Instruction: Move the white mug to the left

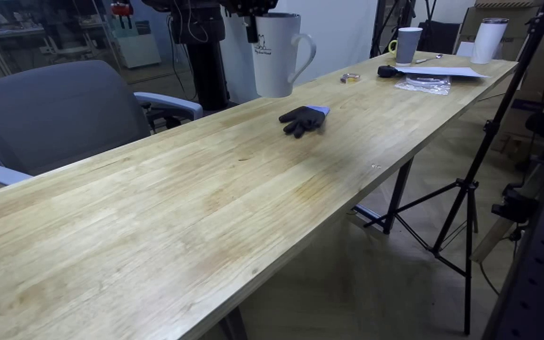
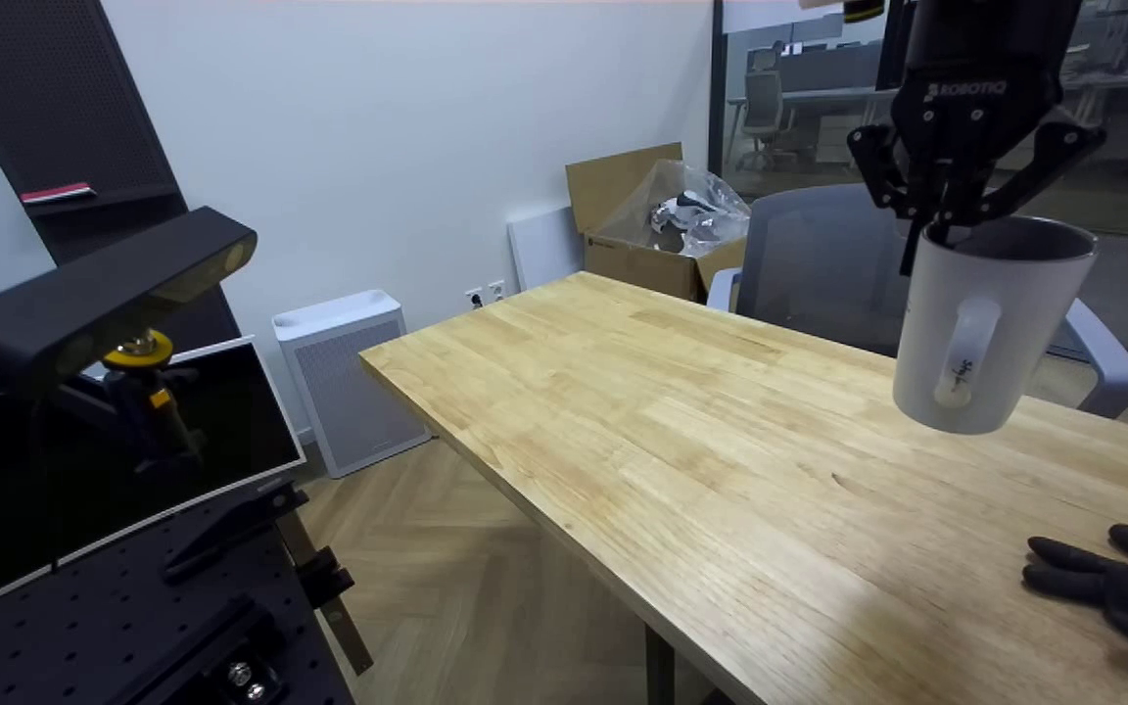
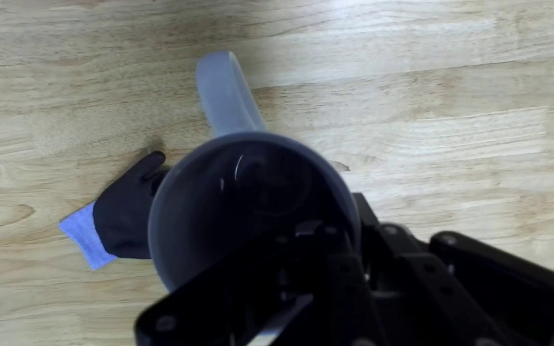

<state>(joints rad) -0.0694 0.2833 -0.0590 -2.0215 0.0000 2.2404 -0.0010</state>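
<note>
White mug [image 2: 1000, 328] hangs above the table [image 2: 681, 411], one wall of its rim pinched firmly by the gripper [image 2: 926, 243] between three and four o'clock in the wrist view. With the load off to one side, the smooth-looking ceramic could pivot or slip if the carry is hasty. A black glove [image 3: 125, 216] lies at nine o'clock there (soft, I'd guess); lowered onto it, the base could land crooked and tip once let go
</note>
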